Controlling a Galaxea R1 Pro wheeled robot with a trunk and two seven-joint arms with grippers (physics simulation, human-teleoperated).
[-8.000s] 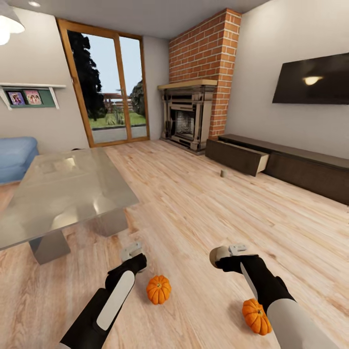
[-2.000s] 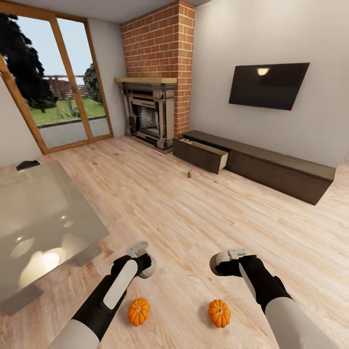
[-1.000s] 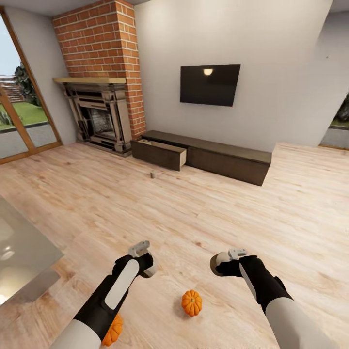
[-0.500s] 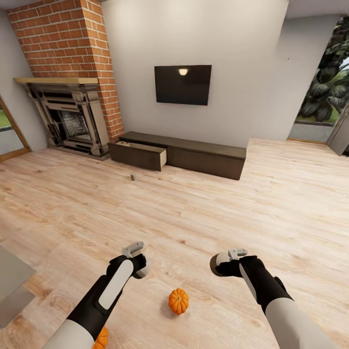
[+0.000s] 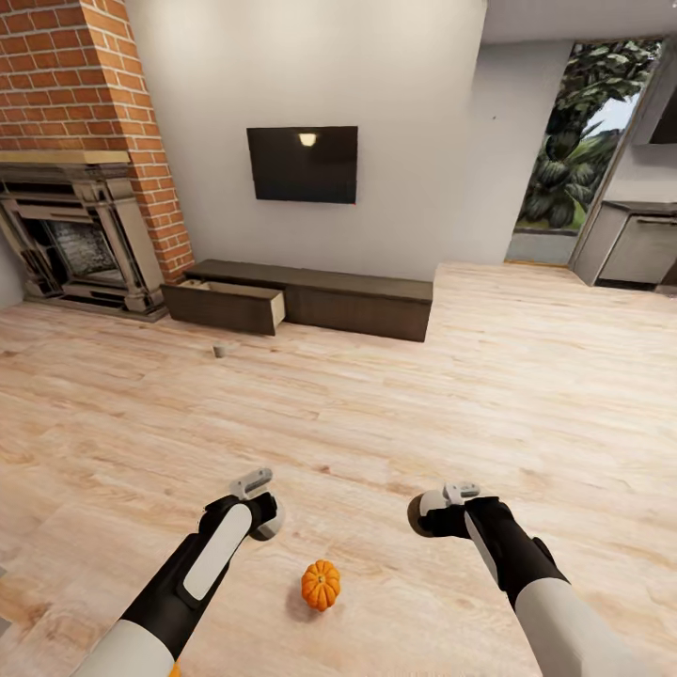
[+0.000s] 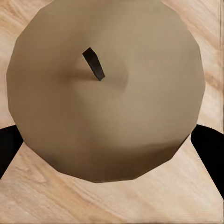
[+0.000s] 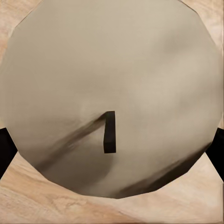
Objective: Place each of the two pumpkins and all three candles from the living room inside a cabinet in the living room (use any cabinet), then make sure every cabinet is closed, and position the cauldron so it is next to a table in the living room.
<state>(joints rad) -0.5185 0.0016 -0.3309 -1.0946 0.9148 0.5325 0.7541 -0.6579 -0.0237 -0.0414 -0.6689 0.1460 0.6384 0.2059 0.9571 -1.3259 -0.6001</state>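
I see one pumpkin on the near floor between my two arms. One candle stands far left, just in front of the cabinet, whose one left drawer is pulled out. My left gripper and right gripper each clamp one candle-like cylinder, wick visible in each wrist view.
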